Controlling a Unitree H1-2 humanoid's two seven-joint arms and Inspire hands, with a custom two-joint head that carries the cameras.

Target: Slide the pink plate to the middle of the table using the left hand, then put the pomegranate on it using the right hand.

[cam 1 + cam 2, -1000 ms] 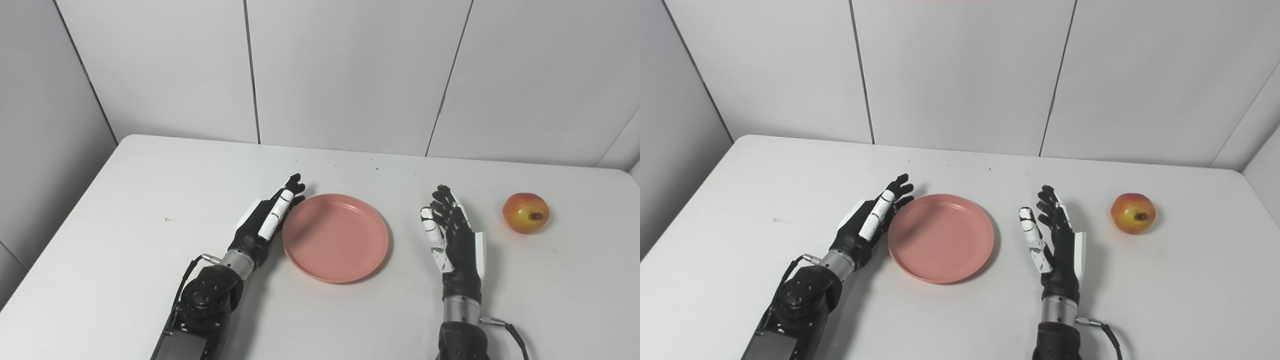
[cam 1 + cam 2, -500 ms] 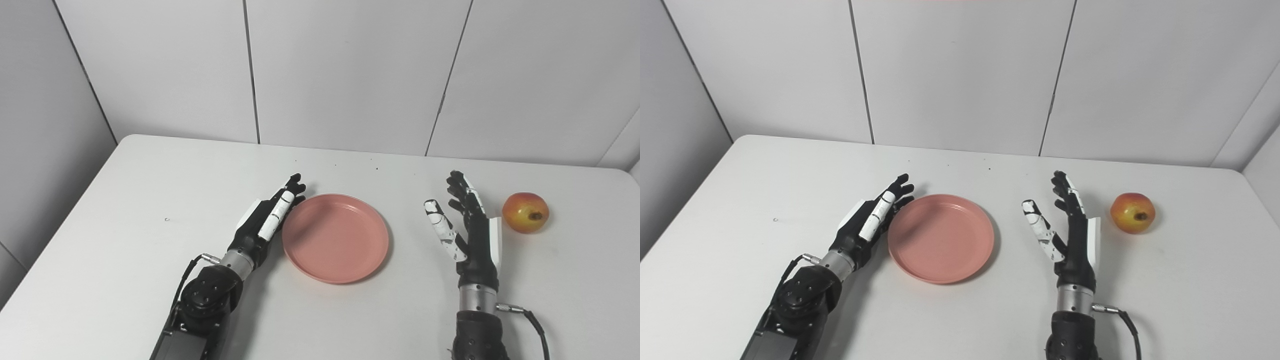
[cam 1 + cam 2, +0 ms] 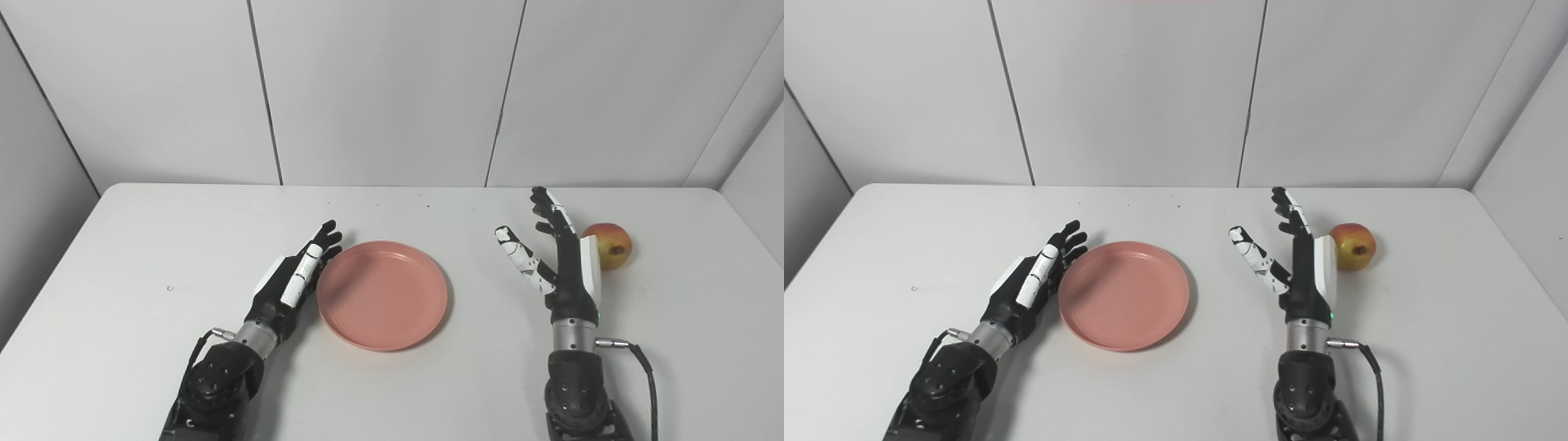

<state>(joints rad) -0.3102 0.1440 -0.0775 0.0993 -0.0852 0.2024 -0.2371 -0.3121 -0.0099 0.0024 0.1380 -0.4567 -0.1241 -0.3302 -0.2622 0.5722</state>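
The pink plate (image 3: 382, 296) lies mid-bench (image 3: 122, 245) with the left robot hand (image 3: 291, 282) open, empty, just beside its left rim, while the right robot hand (image 3: 560, 257), fingers spread and empty, stands just left of the pomegranate (image 3: 612, 245).

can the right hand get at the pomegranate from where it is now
Probably yes. The right hand is open, fingers spread, right beside the pomegranate, which sits alone on the table with nothing between them. The palm faces away, so the hand likely must go round it.
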